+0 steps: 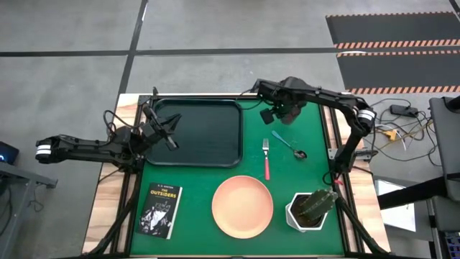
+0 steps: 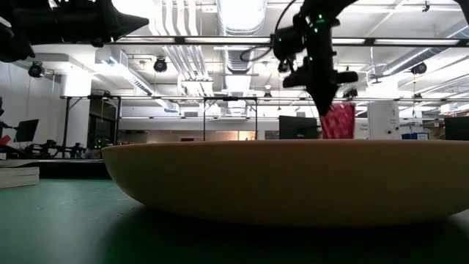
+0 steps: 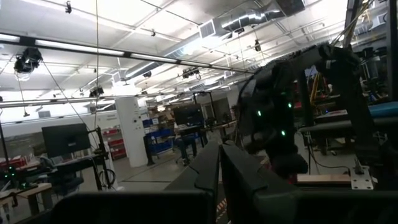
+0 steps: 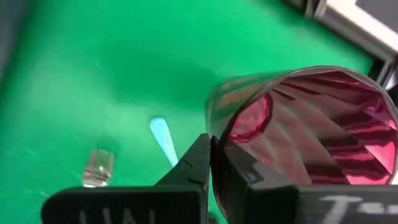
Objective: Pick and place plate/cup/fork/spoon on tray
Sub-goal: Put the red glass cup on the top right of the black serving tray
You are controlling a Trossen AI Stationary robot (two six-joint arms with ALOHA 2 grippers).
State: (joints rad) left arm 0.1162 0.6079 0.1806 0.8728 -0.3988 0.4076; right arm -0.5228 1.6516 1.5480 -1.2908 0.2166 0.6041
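Your right hand pinches the rim of the ribbed, translucent maroon cup, lifted, mouth tilted toward its camera.

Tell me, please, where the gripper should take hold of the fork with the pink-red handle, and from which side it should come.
Best to grip the slim fork at the middle of its pink-red handle, coming straight down from above. It lies flat on the green table mat, apart from the teal-handled spoon and the round peach-orange plate, so the fingers should close across the narrow handle.
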